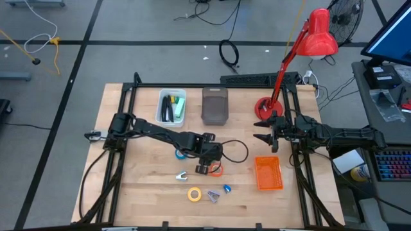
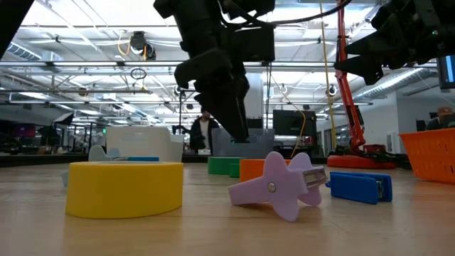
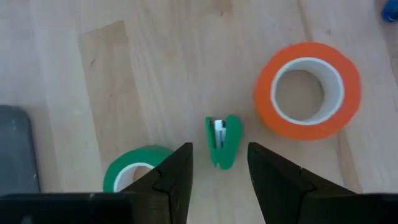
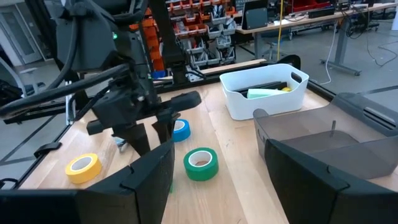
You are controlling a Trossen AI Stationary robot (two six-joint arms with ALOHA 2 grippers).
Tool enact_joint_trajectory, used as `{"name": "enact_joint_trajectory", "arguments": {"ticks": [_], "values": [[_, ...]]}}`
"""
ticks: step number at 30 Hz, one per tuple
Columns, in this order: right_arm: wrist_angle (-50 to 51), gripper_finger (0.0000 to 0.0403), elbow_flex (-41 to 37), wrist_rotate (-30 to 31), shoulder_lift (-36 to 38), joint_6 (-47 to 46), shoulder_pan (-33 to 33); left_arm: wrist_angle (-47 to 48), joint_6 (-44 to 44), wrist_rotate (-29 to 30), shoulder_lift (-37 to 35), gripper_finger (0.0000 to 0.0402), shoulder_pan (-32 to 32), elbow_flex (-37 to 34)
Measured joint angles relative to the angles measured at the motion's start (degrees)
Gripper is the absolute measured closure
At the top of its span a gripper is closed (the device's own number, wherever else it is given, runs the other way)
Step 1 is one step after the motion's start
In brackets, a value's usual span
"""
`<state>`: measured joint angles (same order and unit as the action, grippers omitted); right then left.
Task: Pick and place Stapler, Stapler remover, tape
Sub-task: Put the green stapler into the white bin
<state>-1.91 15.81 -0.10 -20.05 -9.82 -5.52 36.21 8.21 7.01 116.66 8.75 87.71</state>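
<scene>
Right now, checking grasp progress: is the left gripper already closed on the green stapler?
No: the left gripper stands open above the green stapler, untouched.

A large open robotics lab or workshop is shown. Exposed ceiling trusses point(image 2: 85, 67), parts bins point(image 4: 205, 25) and workbenches point(image 4: 298, 22) are seen behind the wooden table point(image 1: 148, 192).

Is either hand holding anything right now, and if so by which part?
Nothing is held. The left hand hangs open above the small green stapler; the right hand waits open by the red lamp.
</scene>
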Motion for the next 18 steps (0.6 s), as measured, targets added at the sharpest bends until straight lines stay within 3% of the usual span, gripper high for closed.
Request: {"name": "enact_joint_trajectory", "arguments": {"ticks": [18], "values": [[0.0,0.0161,0.0,0.0,0.02,0.0,-0.01,-2.33,2.27,0.03,3.25,0.0245,-0.04,-0.1]]}}
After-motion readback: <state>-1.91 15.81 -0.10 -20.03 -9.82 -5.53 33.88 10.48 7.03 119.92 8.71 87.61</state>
